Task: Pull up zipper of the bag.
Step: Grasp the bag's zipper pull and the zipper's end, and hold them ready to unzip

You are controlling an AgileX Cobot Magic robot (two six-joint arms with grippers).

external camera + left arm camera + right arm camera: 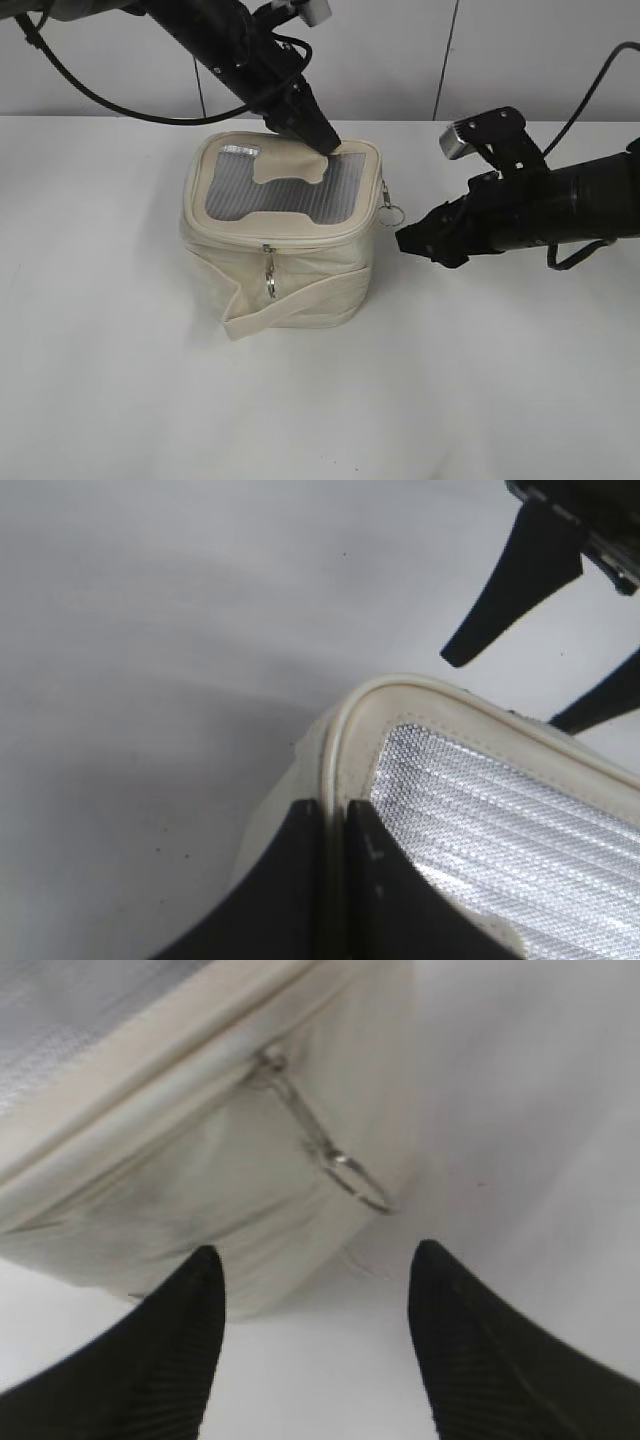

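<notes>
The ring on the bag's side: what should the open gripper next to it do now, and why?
Probably ease the right gripper forward and close on the ring pull: it is open and short of the ring, while the left gripper pinches the bag at its lid edge.

Left tool (322,143) angled down, fingers pressed together; right tool (404,240) level, fingers (170,1350) spread apart.

The bag (280,240) is a small boxy cream fabric case standing upright, with a grey mesh window (285,190) in its lid and a wide cream strap (290,308) slanting across its front. The zipper (300,237) is a cream track running round the lid edge. One silver ring pull (270,285) hangs at the front, another (393,212) dangles at the right corner.
</notes>
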